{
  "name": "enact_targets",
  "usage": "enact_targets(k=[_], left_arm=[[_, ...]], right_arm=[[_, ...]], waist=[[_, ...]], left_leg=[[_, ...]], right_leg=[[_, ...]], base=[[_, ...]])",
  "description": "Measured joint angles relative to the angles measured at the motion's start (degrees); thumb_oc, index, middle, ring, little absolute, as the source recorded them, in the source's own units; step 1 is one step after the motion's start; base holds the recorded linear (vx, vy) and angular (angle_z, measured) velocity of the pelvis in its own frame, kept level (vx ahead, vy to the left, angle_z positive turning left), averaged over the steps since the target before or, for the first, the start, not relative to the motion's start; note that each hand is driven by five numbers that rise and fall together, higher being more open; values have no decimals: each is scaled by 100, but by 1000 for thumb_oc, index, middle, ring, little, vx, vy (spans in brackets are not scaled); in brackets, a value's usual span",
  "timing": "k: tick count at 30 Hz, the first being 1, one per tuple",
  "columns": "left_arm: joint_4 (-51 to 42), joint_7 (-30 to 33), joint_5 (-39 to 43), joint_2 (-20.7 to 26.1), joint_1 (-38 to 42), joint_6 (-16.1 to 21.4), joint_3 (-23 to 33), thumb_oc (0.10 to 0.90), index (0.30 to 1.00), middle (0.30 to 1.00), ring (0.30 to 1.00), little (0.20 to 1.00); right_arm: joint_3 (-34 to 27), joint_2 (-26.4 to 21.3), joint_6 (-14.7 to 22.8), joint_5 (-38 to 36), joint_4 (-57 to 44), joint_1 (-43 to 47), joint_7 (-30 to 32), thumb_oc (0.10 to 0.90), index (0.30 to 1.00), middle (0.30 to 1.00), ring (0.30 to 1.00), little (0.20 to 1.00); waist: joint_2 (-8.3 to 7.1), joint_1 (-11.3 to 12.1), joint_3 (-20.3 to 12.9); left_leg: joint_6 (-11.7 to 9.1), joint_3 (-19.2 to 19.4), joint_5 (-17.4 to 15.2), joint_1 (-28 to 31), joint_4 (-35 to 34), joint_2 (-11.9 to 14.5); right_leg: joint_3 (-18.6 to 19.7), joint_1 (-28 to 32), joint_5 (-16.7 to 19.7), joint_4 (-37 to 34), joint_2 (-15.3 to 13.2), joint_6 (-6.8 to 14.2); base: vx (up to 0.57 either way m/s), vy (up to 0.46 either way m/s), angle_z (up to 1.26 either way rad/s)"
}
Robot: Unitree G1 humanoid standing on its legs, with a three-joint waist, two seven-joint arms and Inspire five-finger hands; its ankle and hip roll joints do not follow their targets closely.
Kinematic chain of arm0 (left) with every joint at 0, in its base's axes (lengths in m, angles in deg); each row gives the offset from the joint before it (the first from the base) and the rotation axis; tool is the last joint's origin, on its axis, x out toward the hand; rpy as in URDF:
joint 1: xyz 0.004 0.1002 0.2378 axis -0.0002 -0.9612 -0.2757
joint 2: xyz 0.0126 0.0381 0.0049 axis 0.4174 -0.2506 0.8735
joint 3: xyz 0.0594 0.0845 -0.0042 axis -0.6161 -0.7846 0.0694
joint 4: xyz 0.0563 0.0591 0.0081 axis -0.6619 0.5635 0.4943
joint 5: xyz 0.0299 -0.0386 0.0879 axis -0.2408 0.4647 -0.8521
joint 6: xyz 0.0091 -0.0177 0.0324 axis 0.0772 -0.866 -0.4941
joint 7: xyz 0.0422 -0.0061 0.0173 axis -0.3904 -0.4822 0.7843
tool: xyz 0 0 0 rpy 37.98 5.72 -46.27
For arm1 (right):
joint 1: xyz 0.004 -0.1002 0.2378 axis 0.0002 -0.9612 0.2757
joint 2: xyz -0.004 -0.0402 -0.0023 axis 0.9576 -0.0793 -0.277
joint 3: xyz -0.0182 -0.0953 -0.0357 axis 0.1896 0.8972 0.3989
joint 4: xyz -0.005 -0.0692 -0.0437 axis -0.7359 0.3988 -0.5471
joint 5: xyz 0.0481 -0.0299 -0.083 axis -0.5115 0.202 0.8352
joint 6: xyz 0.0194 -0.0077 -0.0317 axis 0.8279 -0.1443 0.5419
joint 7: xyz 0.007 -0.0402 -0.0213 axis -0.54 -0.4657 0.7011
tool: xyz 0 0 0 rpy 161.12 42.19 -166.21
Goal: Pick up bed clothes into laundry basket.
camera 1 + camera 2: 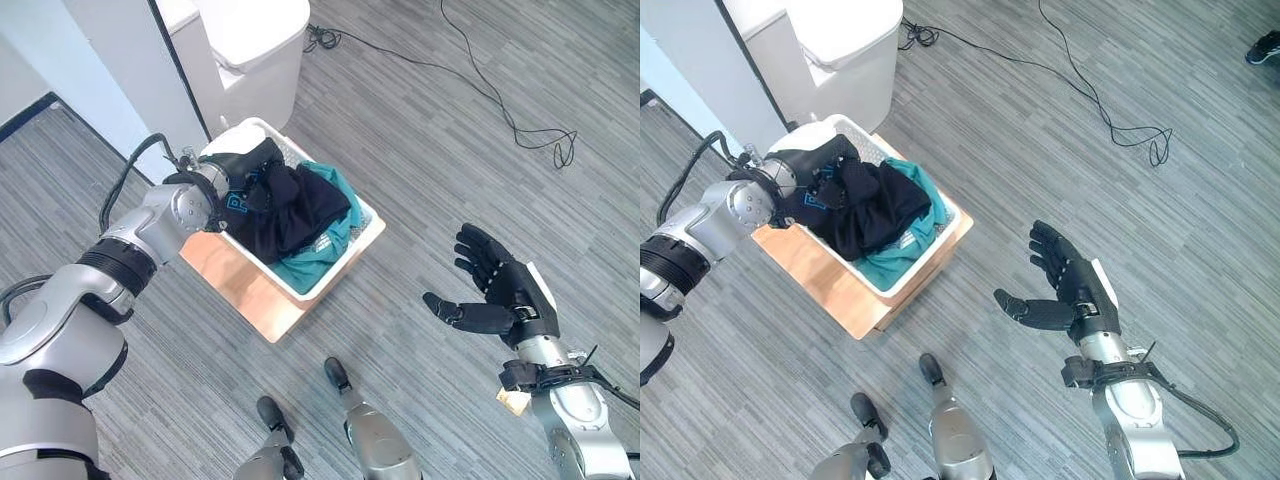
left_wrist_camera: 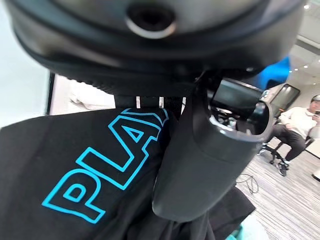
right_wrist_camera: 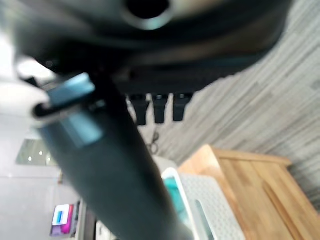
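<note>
Fingers of my right hand [image 1: 505, 290] are spreading straight and wide, with the thumb [image 1: 455, 312] sticking out sideways, and they are holding nothing; that hand is hanging over bare striped floor [image 1: 420, 150], well apart from the basket. My left hand [image 1: 232, 178] is reaching into the basket's far end and resting on the clothes. From the head views I cannot tell whether its fingers are curling or lying flat, since they are sinking into the dark cloth; in the left wrist view its thumb [image 2: 200, 165] is lying against a black shirt [image 2: 90, 170] with blue lettering.

I am counting one white laundry basket [image 1: 355, 250], sitting on one low wooden cabinet [image 1: 240, 285]. Inside it I am seeing two heaps of fabric: the black clothes [image 1: 290, 205] on top and one teal piece [image 1: 320, 255] underneath, spilling toward the near rim. One white bin [image 1: 255, 45] is standing just behind the basket. One black cord [image 1: 500, 105] is trailing across the floor beyond.
</note>
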Motion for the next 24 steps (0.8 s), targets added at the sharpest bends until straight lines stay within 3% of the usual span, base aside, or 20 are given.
enact_targets(k=[9, 16, 18, 24], left_arm=[[-911, -97, -167, 294, 111, 22, -278, 800, 900, 900, 900, 900], [-2001, -458, -165, 673, 121, 70, -615, 800, 900, 900, 900, 900], [-2639, -527, -154, 917, 124, 192, -639, 800, 900, 900, 900, 900], [-3228, -522, -88, 1196, 129, 388, -629, 800, 900, 900, 900, 900]], right_arm=[[70, 6, 0, 0, -2, 48, -10, 800, 900, 900, 900, 900], [28, -27, -4, -1, -10, 94, -8, 800, 900, 900, 900, 900], [13, -69, -4, -1, -12, 115, -9, 800, 900, 900, 900, 900], [-125, -95, -4, -1, -13, 139, -19, 800, 900, 900, 900, 900]], waist=[[17, 63, 4], [319, 154, 69], [352, 204, 51], [435, 364, 3]], left_leg=[[-14, -25, 13, 23, 1, -8], [-34, -143, 34, 71, -1, -10], [-38, -165, 47, 94, 0, 1], [-40, -240, 50, 209, -11, -6]], right_leg=[[-27, 36, 1, 0, -20, -2], [-136, 140, 0, -2, -37, -3], [-159, 170, 0, -2, -26, -4], [-234, 321, -5, -4, -45, -9]], base=[[-2, -4, 1], [-14, -17, 8], [-14, -19, 4], [-7, -20, 6]])
